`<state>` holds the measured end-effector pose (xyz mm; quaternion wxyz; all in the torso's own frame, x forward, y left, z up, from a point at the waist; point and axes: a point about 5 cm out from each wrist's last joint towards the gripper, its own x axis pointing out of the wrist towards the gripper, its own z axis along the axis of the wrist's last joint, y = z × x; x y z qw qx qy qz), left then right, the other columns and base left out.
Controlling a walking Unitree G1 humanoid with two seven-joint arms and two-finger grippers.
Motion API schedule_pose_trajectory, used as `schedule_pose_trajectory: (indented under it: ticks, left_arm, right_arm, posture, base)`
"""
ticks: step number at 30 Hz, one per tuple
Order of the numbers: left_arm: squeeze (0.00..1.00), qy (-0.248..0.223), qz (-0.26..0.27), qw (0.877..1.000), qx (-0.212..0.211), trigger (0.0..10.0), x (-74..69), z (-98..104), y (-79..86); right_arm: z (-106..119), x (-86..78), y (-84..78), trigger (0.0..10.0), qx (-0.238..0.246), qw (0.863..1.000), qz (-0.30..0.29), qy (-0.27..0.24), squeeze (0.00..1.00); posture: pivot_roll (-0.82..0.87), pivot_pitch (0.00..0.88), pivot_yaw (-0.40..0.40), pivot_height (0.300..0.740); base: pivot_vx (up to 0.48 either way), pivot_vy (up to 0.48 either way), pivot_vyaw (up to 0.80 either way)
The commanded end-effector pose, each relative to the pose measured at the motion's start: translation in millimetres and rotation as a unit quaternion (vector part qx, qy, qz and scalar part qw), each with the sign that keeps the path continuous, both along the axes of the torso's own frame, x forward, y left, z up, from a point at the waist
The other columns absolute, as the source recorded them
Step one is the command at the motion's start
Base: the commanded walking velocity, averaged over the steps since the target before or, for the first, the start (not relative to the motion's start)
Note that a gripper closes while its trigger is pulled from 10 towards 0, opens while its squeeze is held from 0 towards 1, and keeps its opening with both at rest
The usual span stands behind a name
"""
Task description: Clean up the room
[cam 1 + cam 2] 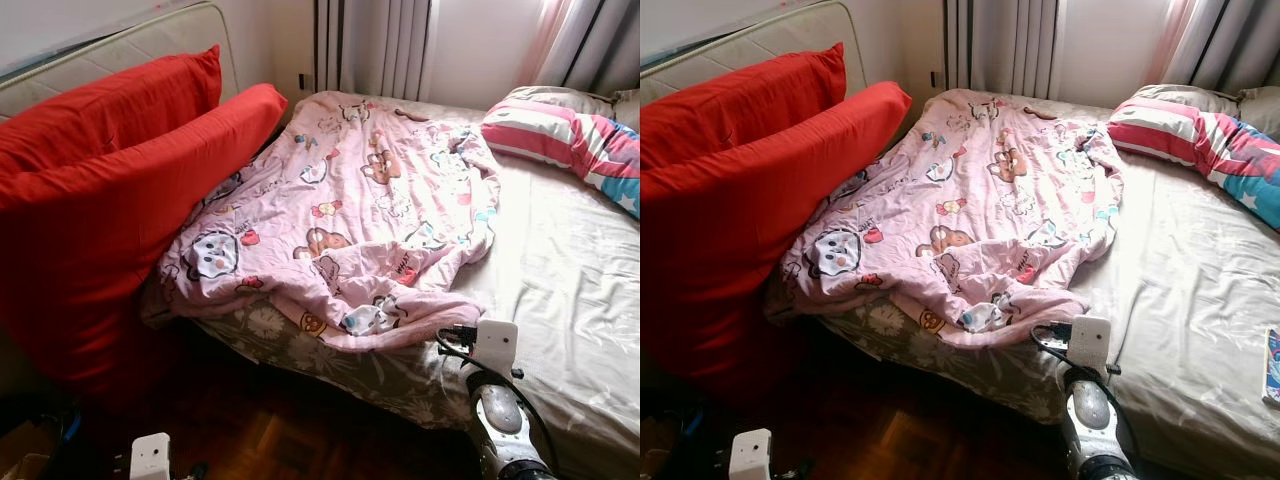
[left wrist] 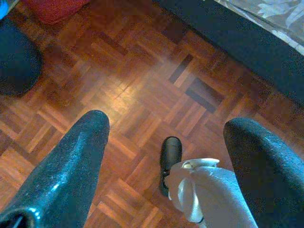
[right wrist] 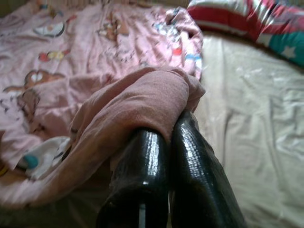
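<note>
Grey curtains [image 1: 375, 45] hang behind the bed's far end, with a pinkish curtain [image 1: 545, 40] further right. A pale padded headboard [image 1: 120, 45] leans along the left wall. Dark parquet floor [image 2: 137, 90] lies beside the bed, catching a patch of light.

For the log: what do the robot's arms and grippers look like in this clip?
The right arm is glossy silver, with a white box at the wrist and a black cable looped beside it. The right gripper and left gripper each have two long, rounded, shiny black fingers.
</note>
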<state>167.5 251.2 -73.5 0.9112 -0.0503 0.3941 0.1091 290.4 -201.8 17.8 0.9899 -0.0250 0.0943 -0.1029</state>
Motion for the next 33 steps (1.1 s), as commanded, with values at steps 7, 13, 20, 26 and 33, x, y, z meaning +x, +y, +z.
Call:
schedule_pose_trajectory:
  ticks: [7,13,20,26,33]
  left_arm:
    - [0.00,0.017,0.007,1.000,0.000,10.0,-9.8,-3,6.6]
    - [0.00,0.018,0.006,1.000,-0.002,10.0,-8.0,-4,1.7]
    - [0.00,0.020,0.009,1.000,-0.002,10.0,-13.1,-5,3.9]
    - [0.00,0.023,0.012,1.000,0.000,10.0,-17.7,-5,7.8]
    - [0.00,0.026,0.009,1.000,-0.001,10.0,-16.2,-6,5.6]
  right_arm:
    - [20,12.4,-2.2,10.0,-0.034,0.998,-0.006,-0.051,0.00]
    - [33,17.9,-4.3,10.0,-0.057,0.994,-0.016,-0.087,0.00]
    - [56,19.1,-18.1,10.0,-0.111,0.979,-0.067,-0.154,0.00]
    - [59,1.0,-36.7,10.0,-0.144,0.966,-0.116,-0.180,0.00]
    - [57,-34.5,-61.3,10.0,-0.193,0.947,-0.191,-0.174,0.00]
  posture:
    - [0.03,0.020,0.015,0.740]
    - [0.03,0.020,0.015,0.740]
    - [0.03,0.023,0.013,0.740]
    - [0.03,0.025,0.011,0.740]
    - [0.02,0.034,0.010,0.740]
  base:
    - [0.000,0.000,0.00]
    - [0.000,0.000,0.00]
    - [0.000,0.000,0.00]
    - [0.000,0.000,0.00]
    - [0.000,0.000,0.00]
